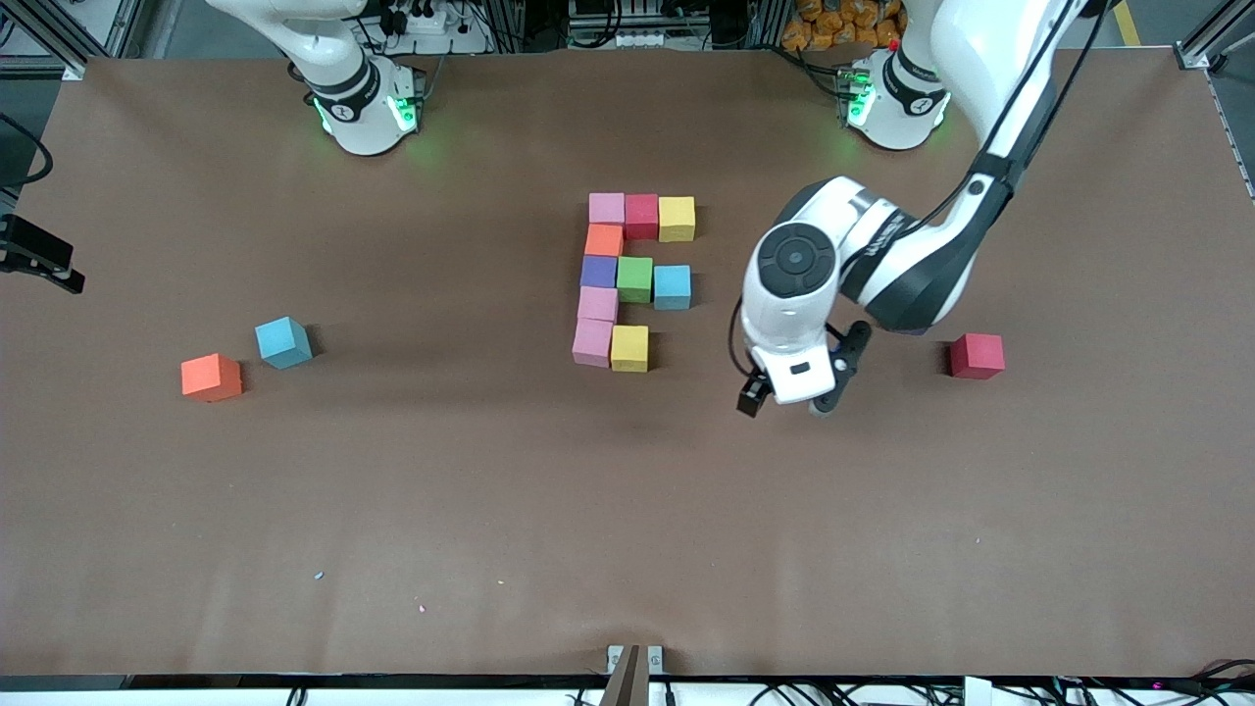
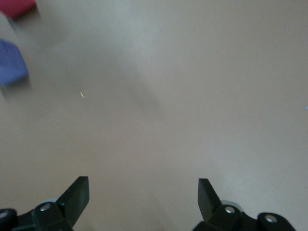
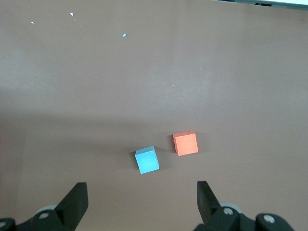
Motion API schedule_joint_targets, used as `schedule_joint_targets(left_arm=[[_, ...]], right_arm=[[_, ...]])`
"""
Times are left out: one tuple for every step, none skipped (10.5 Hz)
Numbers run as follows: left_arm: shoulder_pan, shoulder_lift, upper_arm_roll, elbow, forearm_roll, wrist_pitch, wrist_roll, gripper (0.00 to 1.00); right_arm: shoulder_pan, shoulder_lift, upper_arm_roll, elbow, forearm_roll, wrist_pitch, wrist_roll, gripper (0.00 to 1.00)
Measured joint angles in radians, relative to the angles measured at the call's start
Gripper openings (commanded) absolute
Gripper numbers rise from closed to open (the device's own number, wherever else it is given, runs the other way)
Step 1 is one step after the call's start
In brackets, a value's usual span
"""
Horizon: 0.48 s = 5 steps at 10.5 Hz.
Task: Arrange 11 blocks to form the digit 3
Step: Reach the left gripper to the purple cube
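Hovering left gripper (image 1: pixel 784 402) released, empty, over bare table (image 1: pixel 490 490) between ten-block figure (image 1: pixel 632 279) and spare red block (image 1: pixel 977 355), likely next pick; right gripper (image 3: pixel 139 202) released, waiting above loose blue block (image 3: pixel 147 160).

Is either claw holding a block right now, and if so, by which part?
No. The left claw is open and empty over bare table beside the block group, and the right claw is open and empty above the loose blue block and orange block.
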State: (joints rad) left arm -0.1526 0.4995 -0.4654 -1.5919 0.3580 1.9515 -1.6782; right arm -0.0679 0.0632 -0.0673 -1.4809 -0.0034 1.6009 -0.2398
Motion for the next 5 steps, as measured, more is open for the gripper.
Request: schedule_joint_targets(left_arm=[[0.041,-0.038,-0.007,-0.054,-0.003,-0.002,0.081,1.00],[0.101,-0.071,-0.031,-0.112,-0.005,-0.001,0.165,1.00],[0.188,-0.095,-0.083,-0.166,-0.006,0.007,0.234,1.00],[0.292,-0.111,-0.156,-0.210,-0.006,0.016,0.293,1.00],[0.411,-0.119,-0.245,-0.246,-0.006,0.020,0.363,1.00]], right_arm=[[0.000,0.000,0.000,0.000,0.000,0.000,0.000,1.00],[0.000,0.000,0.000,0.000,0.000,0.000,0.000,1.00],[0.000,0.000,0.000,0.000,0.000,0.000,0.000,1.00],[0.000,0.000,0.000,0.000,0.000,0.000,0.000,1.00],[0.000,0.000,0.000,0.000,0.000,0.000,0.000,1.00]])
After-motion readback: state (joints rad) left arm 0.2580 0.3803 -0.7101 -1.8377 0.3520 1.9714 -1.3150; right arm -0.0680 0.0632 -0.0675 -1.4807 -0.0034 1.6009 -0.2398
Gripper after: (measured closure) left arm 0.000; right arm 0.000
